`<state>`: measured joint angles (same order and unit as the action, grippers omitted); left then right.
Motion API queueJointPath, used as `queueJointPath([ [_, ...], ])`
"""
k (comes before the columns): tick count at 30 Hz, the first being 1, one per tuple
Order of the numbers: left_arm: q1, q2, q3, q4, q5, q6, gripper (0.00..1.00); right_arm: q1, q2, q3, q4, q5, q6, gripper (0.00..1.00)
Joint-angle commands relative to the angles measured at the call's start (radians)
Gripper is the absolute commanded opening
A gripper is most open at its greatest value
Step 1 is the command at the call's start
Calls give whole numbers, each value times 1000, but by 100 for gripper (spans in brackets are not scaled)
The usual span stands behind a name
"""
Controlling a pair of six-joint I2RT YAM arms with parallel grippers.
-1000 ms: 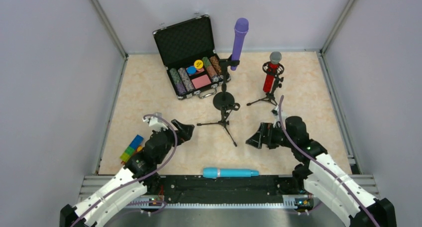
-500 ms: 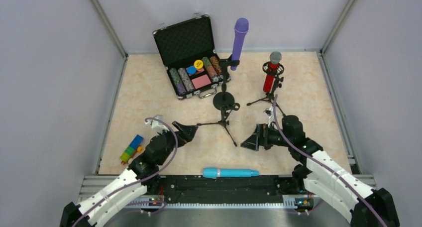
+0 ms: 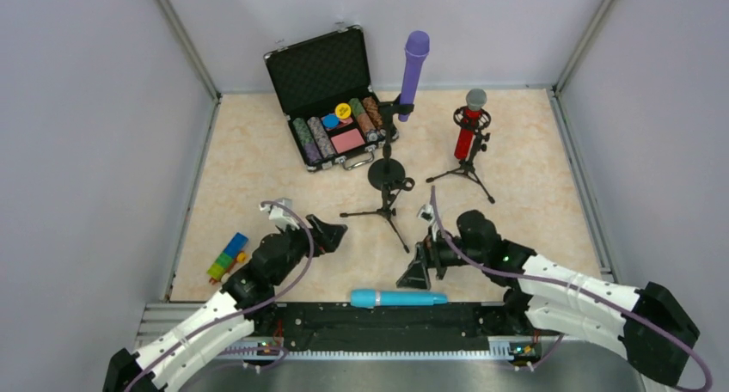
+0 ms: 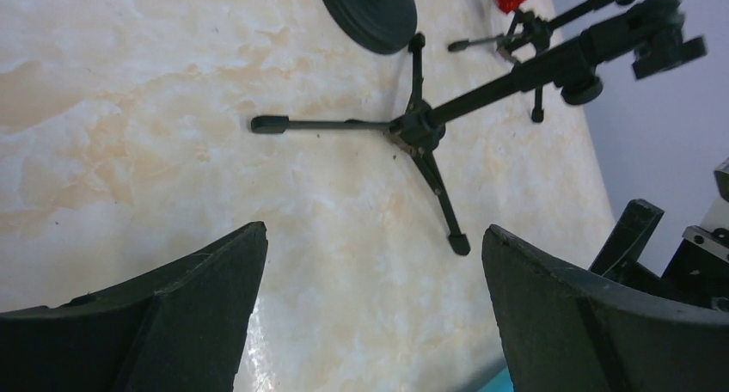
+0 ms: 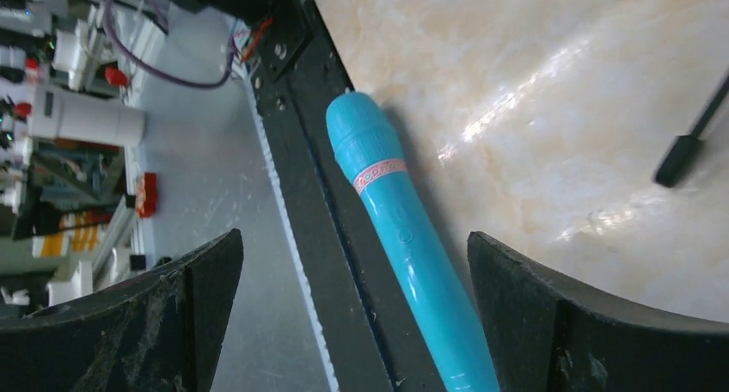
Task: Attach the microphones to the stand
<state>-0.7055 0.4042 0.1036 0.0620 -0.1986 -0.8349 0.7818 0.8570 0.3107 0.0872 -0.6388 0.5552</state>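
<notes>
- Currently, the right fingers (image 5: 172, 323) are spread wide and nothing is gripped; they are held low over the near edge of the desk (image 3: 258, 168), pointing down toward the rail.
- Between them, in the right wrist view, the light blue microphone (image 5: 404, 237) is seen lying flat and untouched, with a pink band around its body just below the head.
- From above, that microphone (image 3: 398, 298) is found along the black rail (image 3: 464, 316) at the near edge, between the two arms, its head toward the left arm.
- The left fingers (image 4: 189, 315) are likewise spread apart and empty, held above the bare desk and aimed at the empty tripod stand (image 4: 419, 130).
- That stand (image 3: 384, 210) is set in the middle of the desk, three legs splayed, with no microphone in its clip (image 4: 662, 39).
- Just behind it, the purple microphone (image 3: 413, 70) is held upright in the clip of a round-base stand (image 3: 383, 174).
- To the right of that, the red microphone (image 3: 467, 132) with a silver mesh head is seated upright in a small tripod mount (image 3: 464, 173).
- An open poker chip case (image 3: 325, 95) is placed at the back, just left of centre, and coloured blocks (image 3: 227, 256) are seen near the left edge.
</notes>
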Motion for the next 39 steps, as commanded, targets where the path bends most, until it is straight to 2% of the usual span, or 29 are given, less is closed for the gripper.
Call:
queueJointPath([
  [1,3,67,69,-9,101,47,99,160,45,82,-11,155,-87,99],
  [6,2,168,110,-56,111,19,99,278,59,119,-59,332,-142,99],
  [14,3,243,186,-198,63,20,99,346,71,158,-48,391,-235,99],
  [19,3,231,197,-271,-30,-29,99,459,122,197,-70,498,-306,99],
  [28,3,218,187,-259,-26,-30,98,607,342,334,-169,632,-449,97],
  [32,2,208,222,-322,-57,2,98,664,482,414,-229,730,-500,95],
  [39,3,144,204,-342,-70,43,97,722,630,520,-344,881,-488,90],
])
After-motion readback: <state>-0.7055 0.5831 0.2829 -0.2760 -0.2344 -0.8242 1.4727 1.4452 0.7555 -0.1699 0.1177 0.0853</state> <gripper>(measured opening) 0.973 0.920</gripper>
